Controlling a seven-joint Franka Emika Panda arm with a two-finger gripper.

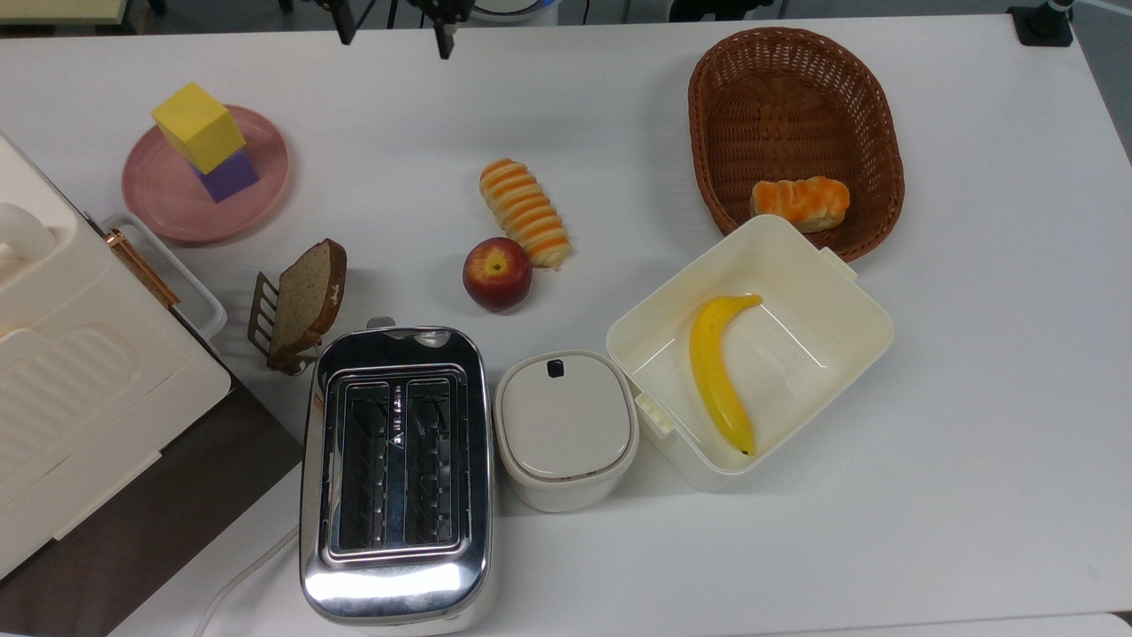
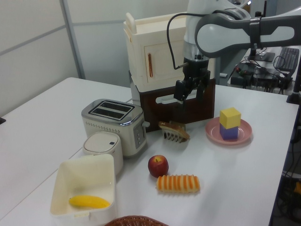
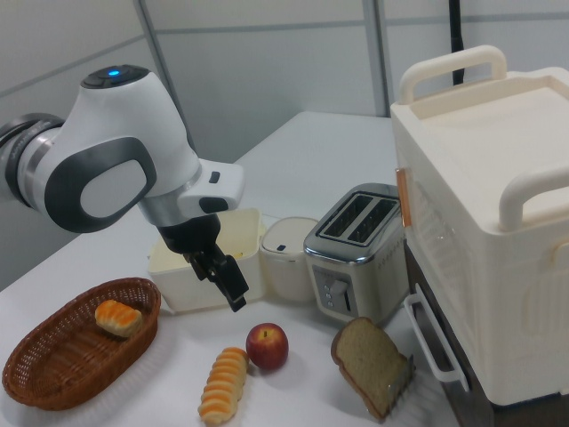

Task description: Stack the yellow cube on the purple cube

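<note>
Bright, even light falls from overhead onto the white tabletop [image 1: 973,354], which looks almost washed out in the top view. Shadows are soft and short: a faint one sits beside the apple [image 1: 497,273], another under the pink plate [image 1: 168,208]. The chrome toaster [image 1: 395,478] carries the strongest glare, a white band along its edge farthest from the apple. In the left view the colours are paler and the office background behind the robot arm looks softer. The right view is slightly dimmer, with grey wall panels behind.
</note>
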